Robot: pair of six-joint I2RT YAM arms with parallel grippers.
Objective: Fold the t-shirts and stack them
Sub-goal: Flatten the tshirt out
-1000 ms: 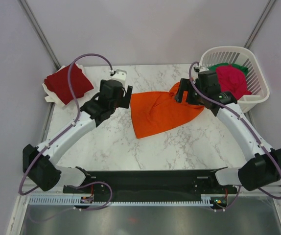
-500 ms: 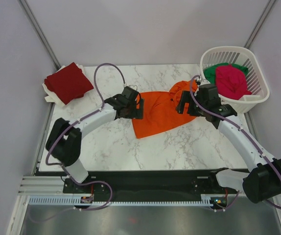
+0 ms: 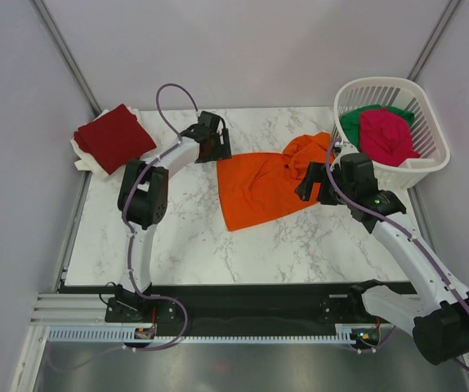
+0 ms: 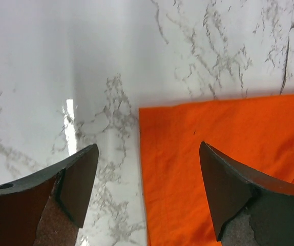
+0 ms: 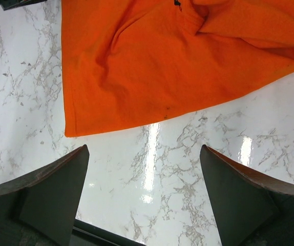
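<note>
The orange t-shirt (image 3: 263, 184) lies spread on the marble table, bunched at its far right end. Its corner shows in the left wrist view (image 4: 213, 154) and its lower edge in the right wrist view (image 5: 152, 66). My left gripper (image 3: 216, 147) is open, just above the shirt's far left corner, holding nothing. My right gripper (image 3: 310, 181) is open and empty above the shirt's right part. The dark red t-shirt (image 3: 113, 137) lies folded at the far left. The magenta-pink t-shirt (image 3: 386, 135) and the green t-shirt (image 3: 353, 118) lie in the basket.
The white lattice basket (image 3: 431, 159) stands at the table's far right corner. A white cloth edge (image 3: 83, 163) shows under the dark red shirt. Bare marble (image 3: 218, 253) lies in front of the orange shirt.
My left gripper has swung back and down to the shirt's far left corner. My right gripper has pulled back toward the near side; the shirt's right end is bunched as before.
</note>
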